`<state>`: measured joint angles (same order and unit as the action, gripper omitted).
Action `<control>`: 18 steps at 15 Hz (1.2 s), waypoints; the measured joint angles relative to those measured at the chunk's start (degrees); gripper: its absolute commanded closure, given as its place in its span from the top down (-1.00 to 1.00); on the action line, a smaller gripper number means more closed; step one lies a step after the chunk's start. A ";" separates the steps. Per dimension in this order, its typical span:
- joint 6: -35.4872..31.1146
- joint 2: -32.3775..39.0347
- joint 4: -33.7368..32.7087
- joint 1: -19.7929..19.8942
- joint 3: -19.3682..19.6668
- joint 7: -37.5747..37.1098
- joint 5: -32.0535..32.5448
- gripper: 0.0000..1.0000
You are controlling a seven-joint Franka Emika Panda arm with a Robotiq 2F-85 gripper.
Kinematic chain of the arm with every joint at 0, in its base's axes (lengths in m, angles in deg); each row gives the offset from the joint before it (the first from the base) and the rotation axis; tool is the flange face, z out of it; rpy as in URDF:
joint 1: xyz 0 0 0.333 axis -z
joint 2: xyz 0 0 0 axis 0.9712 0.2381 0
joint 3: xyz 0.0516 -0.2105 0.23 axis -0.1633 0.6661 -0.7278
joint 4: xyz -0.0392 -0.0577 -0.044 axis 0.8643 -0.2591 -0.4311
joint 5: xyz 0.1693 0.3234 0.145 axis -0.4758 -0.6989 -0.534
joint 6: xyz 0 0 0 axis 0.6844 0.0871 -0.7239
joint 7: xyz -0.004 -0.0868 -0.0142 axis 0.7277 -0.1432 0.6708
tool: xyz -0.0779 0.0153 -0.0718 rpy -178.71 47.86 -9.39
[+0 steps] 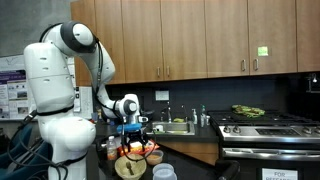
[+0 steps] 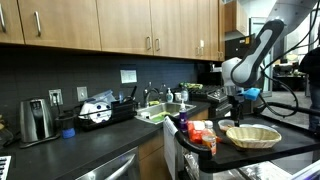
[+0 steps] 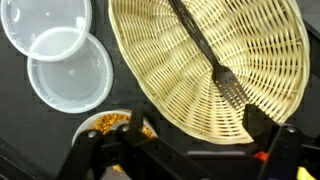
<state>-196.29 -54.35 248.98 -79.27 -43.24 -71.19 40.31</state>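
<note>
My gripper is open and empty, with its two dark fingers wide apart at the bottom of the wrist view. It hovers above an oval wicker basket. A black fork lies in the basket. In both exterior views the gripper hangs a little above the basket on a dark counter. Two clear plastic lids lie beside the basket. A small bowl of orange and yellow pieces sits by my left finger.
Packaged foods stand next to the basket. A clear tub stands at the counter's front. A sink and a stove line the back counter. An electric kettle and a dish rack stand further along.
</note>
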 measured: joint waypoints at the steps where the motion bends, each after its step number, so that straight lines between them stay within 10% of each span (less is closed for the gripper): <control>1: 0.07 0.40 0.00 0.24 0.61 0.94 0.00 1.00; 18: 0.19 5.15 -0.04 1.18 5.95 12.19 -4.92 1.00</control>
<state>-196.10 -49.20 248.95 -78.08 -37.29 -59.00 35.39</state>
